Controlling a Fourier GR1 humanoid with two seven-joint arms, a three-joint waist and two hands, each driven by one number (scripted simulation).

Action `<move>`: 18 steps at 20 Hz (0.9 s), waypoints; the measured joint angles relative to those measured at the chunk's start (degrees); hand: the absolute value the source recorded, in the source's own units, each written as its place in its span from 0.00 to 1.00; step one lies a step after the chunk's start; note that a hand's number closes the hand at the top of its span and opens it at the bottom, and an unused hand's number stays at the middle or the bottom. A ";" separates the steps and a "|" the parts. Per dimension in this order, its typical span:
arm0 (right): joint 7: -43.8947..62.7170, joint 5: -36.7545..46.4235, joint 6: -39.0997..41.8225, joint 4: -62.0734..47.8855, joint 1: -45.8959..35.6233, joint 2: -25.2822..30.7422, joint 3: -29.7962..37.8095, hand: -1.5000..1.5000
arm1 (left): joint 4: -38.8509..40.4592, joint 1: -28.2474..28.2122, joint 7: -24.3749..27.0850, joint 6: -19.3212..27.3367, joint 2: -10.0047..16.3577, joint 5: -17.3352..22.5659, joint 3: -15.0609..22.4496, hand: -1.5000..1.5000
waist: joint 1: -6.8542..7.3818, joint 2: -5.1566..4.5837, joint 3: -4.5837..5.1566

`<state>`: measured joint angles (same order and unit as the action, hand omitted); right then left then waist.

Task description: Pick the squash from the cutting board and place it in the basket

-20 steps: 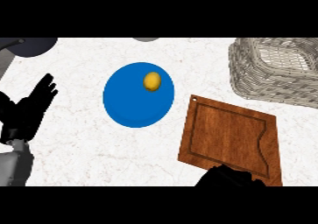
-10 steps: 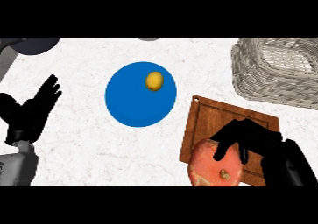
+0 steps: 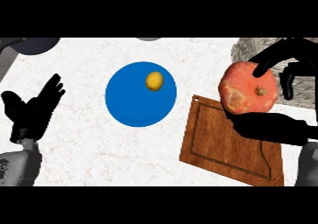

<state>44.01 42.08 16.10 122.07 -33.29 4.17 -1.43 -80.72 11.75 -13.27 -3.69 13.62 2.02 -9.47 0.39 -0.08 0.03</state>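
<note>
Lying just beyond the right hand [image 3: 277,131], by which the squash [image 3: 242,94] is clasped with curled fingers, the basket [image 3: 246,47] is partly hidden.

I can read no text, number or brand anywhere. A dark mark on the left forearm [image 3: 7,168] may be a logo, but I can't make it out.

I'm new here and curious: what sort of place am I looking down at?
Most likely a kitchen counter. A pale stone-like countertop carries a wooden cutting board, a blue plate with a small yellow food item on it, and a woven basket; the right hand holds a squash.
</note>
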 measured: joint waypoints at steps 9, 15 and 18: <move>-9.18 -0.57 -3.92 -17.62 -5.99 9.40 12.10 1.00 | -1.01 0.21 -1.72 -0.74 0.62 0.59 -0.51 0.50 | 0.00 -0.02 -0.03; -20.92 -2.80 -7.86 -30.21 -5.57 14.71 17.18 1.00 | -1.94 -0.70 -1.44 -0.57 0.15 0.09 -0.25 0.50 | 0.01 -0.05 -0.05; -26.49 -3.70 -10.30 -36.72 -5.58 16.46 18.99 1.00 | -0.96 -0.84 -0.26 -1.33 0.68 0.45 -1.02 0.50 | 0.04 -0.08 -0.06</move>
<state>17.52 38.38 5.80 85.35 -38.87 20.63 17.57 -81.68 10.91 -13.53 -5.02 14.30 2.48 -10.49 0.43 -0.16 -0.03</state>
